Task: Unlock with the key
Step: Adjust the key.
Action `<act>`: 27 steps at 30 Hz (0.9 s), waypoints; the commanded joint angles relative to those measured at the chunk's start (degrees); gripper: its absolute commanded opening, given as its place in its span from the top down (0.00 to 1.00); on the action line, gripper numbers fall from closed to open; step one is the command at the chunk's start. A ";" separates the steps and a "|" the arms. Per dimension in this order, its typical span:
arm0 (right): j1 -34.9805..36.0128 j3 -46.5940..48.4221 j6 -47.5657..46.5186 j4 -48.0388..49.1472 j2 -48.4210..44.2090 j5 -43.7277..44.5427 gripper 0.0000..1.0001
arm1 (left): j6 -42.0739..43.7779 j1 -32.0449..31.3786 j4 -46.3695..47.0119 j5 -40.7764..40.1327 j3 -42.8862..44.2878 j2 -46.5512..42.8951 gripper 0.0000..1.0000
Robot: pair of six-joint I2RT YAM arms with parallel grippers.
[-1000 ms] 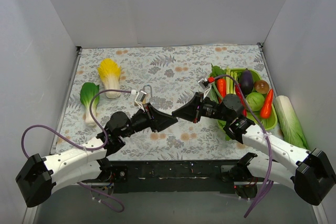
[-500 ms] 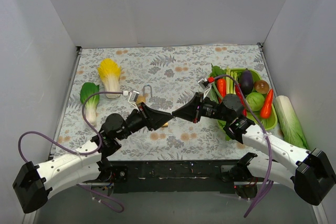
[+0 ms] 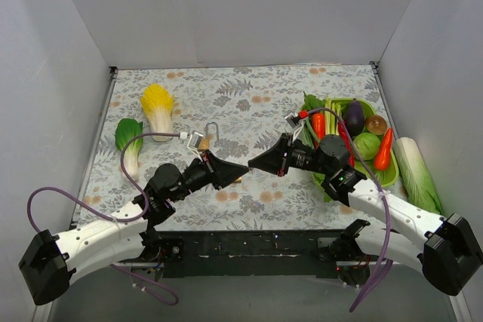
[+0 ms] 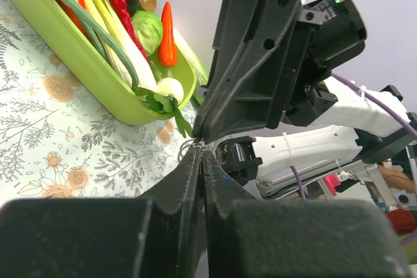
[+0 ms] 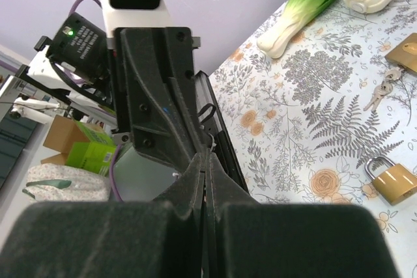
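Note:
My left gripper and right gripper meet tip to tip above the mat's middle. Both are shut. A small silver key with a wire ring sits pinched where the tips touch; a sliver of it shows in the right wrist view. In the wrist views the left gripper and right gripper show their jaws pressed together. One brass padlock lies just under the tips, also in the right wrist view. A second padlock lies further left. Loose keys lie between them.
A green tray of vegetables stands at the right, a white-green napa cabbage beside it. A napa cabbage and a bok choy lie at the left. Grey walls close three sides.
My left arm has drawn back a little to the left, so its tip now just meets the right tip. This has uncovered the near padlock. The right arm has barely moved.

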 commanded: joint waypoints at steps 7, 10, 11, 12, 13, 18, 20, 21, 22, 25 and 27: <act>-0.76 -0.26 -1.02 0.76 -1.02 -2.97 0.99 | 2.28 0.14 -2.53 0.04 0.18 -2.38 1.00; -0.85 -0.44 -2.77 -1.51 -2.52 -3.94 0.87 | 5.26 0.23 -10.25 2.58 4.31 -1.60 1.00; -0.85 -0.44 -4.43 -2.13 -2.95 -4.12 0.74 | 5.88 0.23 -12.36 4.59 5.62 -0.90 1.00; -0.85 -0.53 -5.23 -2.66 -4.09 -4.82 0.67 | 6.50 0.31 -15.87 5.66 7.55 -0.54 1.00; -0.85 -0.87 -6.02 -3.10 -4.62 -5.17 0.62 | 7.55 0.32 -17.21 6.89 8.44 -0.28 1.00; -0.85 -1.84 -10.59 -9.08 -8.22 -4.65 0.37 | 9.32 0.58 -22.31 12.34 11.96 0.87 1.00; -0.76 -3.07 -10.51 -8.21 -9.20 -5.17 0.36 | 10.10 0.67 -23.37 13.31 12.93 1.39 1.00; -0.67 -3.51 -10.34 -6.99 -9.90 -5.44 0.36 | 10.28 0.75 -24.07 14.19 13.19 2.09 1.00; -0.50 -3.69 -10.25 -6.71 -9.99 -5.35 0.36 | 10.29 0.75 -24.34 14.54 13.72 2.36 1.00; -0.32 -3.43 -11.21 -7.94 -9.47 -5.00 0.44 | 10.37 0.75 -24.25 14.99 13.99 2.89 1.00; -0.15 -3.16 -11.39 -8.21 -8.68 -5.43 0.47 | 10.63 0.75 -24.51 14.55 14.16 2.80 1.00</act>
